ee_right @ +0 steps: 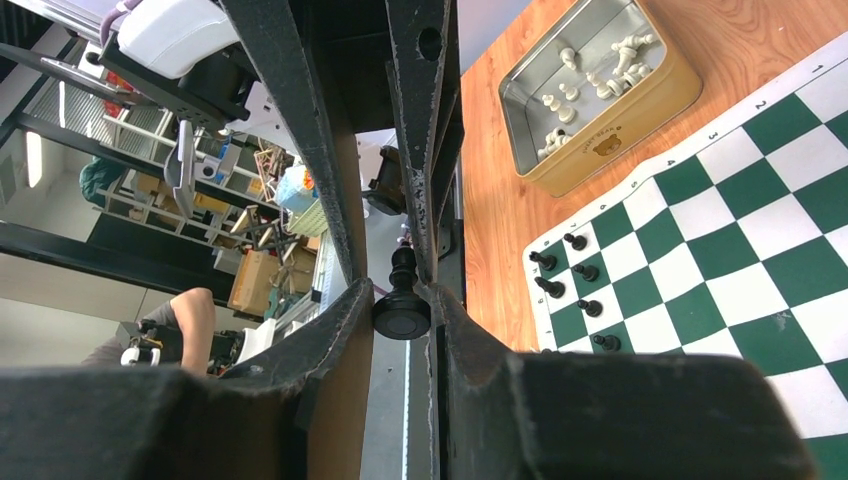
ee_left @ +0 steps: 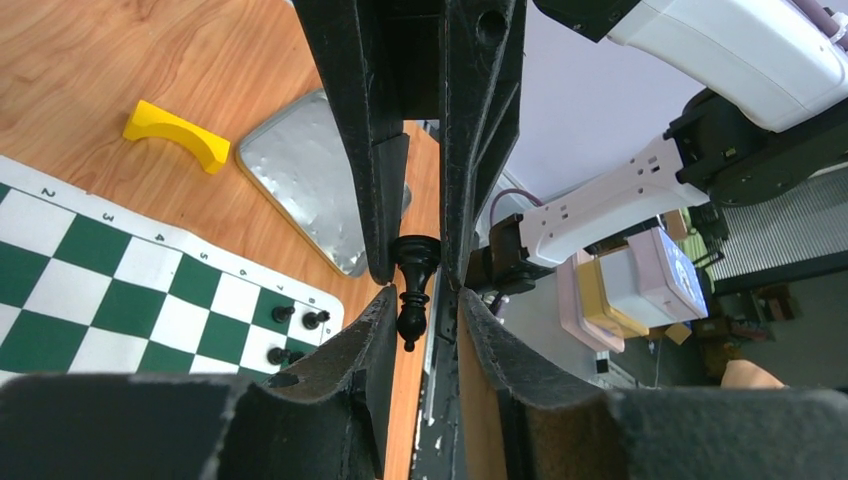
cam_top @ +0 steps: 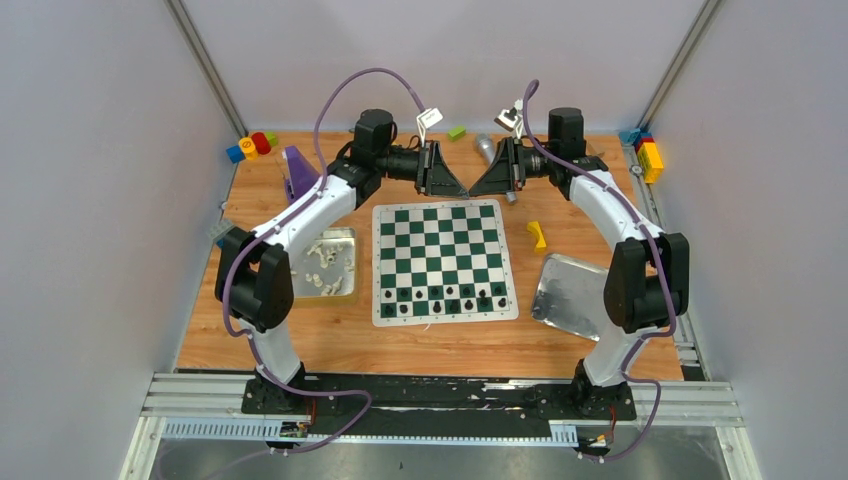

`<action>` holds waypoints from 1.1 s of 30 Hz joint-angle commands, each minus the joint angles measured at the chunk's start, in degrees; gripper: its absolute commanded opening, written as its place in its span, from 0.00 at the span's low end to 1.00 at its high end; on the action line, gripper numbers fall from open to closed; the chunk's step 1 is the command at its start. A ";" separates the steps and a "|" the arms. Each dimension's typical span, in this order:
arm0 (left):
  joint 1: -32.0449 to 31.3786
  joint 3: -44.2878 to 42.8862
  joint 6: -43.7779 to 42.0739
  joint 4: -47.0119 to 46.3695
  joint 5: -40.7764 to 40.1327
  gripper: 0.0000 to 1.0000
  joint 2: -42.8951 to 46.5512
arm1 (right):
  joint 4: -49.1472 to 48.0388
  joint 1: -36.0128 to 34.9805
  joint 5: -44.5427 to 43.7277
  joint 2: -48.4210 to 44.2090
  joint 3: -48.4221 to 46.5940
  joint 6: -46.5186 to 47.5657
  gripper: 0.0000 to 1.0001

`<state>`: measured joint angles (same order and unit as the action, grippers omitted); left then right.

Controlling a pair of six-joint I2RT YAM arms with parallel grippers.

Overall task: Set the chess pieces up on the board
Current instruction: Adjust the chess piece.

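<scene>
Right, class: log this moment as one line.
right gripper: holds black piece | left gripper: open around it | board: black pieces on near rows

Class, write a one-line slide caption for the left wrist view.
Right gripper holds a black piece between the left gripper's open fingers; board and tray behind.

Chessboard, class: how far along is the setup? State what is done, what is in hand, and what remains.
Done: black pieces stand along the near rows of the board. In hand: the right hand grips one more black piece by its base, and the left hand is around its top. Left: the far rows are bare, and the white pieces lie in the tin.
</scene>
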<state>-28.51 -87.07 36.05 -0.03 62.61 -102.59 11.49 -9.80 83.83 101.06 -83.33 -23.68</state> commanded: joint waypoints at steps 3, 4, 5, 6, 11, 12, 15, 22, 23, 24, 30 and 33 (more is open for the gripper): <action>-0.23 -0.40 -0.21 -1.47 1.20 0.29 -0.23 | -2.40 0.06 -0.07 0.11 -1.05 -0.40 0.00; -0.23 -0.56 -0.13 -1.47 1.18 0.26 -0.37 | -2.43 0.13 -0.03 0.11 -0.96 -0.40 0.00; -0.23 -0.69 -0.12 -1.42 1.14 0.25 -0.68 | -2.50 0.13 -0.06 0.04 -0.76 -0.40 0.00; -0.23 -0.90 -0.04 -1.35 1.05 0.23 -0.73 | -2.58 0.02 -0.07 0.04 -0.50 -0.36 0.00; -0.23 -1.61 -1.33 0.45 0.36 0.11 -1.12 | -2.70 -0.17 -0.21 -0.15 0.25 -0.02 0.06; -0.23 -1.77 -1.82 1.12 -0.17 0.09 -1.01 | -2.70 -0.21 -0.30 -0.23 0.39 0.03 0.10; -0.23 -3.38 -7.68 7.74 -2.07 0.01 -0.58 | -2.45 0.11 -0.71 -0.70 0.67 0.81 0.29; -0.54 -10.77 -35.24 41.97 -15.08 0.00 2.31 | 3.77 6.84 -3.22 -4.61 2.62 8.81 0.57; -0.78 -12.34 -40.99 45.17 -16.92 0.00 2.35 | 5.40 8.36 -4.09 -5.49 3.30 10.79 0.58; -1.57 -12.91 -43.66 51.53 -21.13 0.00 2.45 | 6.54 10.17 -4.67 -6.72 4.21 12.53 0.58; -9.38 -10.97 -59.52 68.38 -42.98 0.00 3.44 | 9.30 20.19 -7.71 -14.68 11.80 18.78 0.59; -14.29 -7.82 -60.21 71.03 -51.72 0.01 3.42 | 12.38 23.82 -8.96 -18.04 13.72 22.79 0.59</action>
<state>-37.15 -97.51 -14.96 59.09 26.15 -101.65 20.36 11.44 76.34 88.73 -71.35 -8.86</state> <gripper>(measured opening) 0.139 0.585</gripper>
